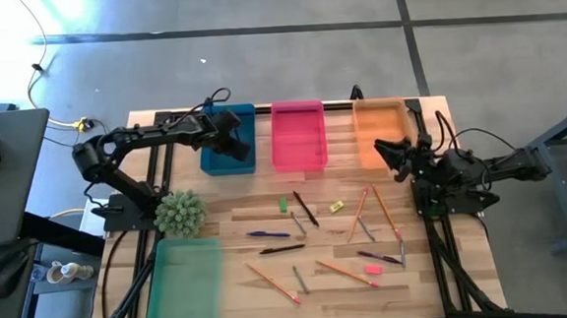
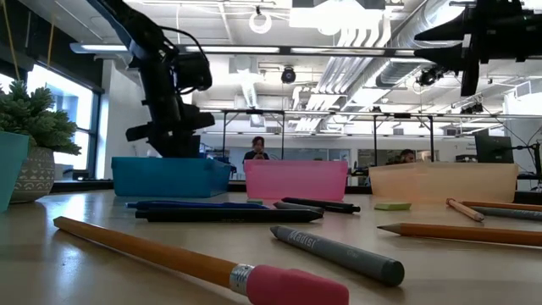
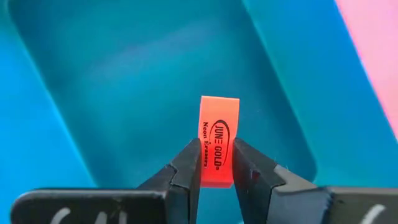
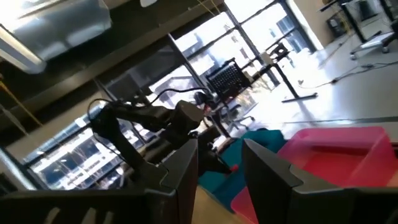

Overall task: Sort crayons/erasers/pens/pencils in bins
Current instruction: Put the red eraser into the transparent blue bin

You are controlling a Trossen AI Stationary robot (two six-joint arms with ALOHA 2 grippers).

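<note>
Left gripper (image 3: 216, 163) above the shallow blue rectangular plastic bin (image 3: 112, 93), its two dark fingers pinching a small orange-red rectangular eraser (image 3: 218, 140). The eraser hangs down between the jaws, its upper half clamped and its lower half projecting beyond the fingertips over the bin floor. Right gripper (image 4: 221, 163) raised at the table's right edge near the orange bin (image 1: 380, 131), jaws parted and holding nothing. Pens, pencils, crayons and further erasers lie scattered on the wooden table (image 1: 218, 214).

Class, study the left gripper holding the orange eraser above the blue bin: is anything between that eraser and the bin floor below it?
Nothing visible. The left gripper pinches the orange eraser directly over the blue bin, whose floor looks bare beneath it.
</note>
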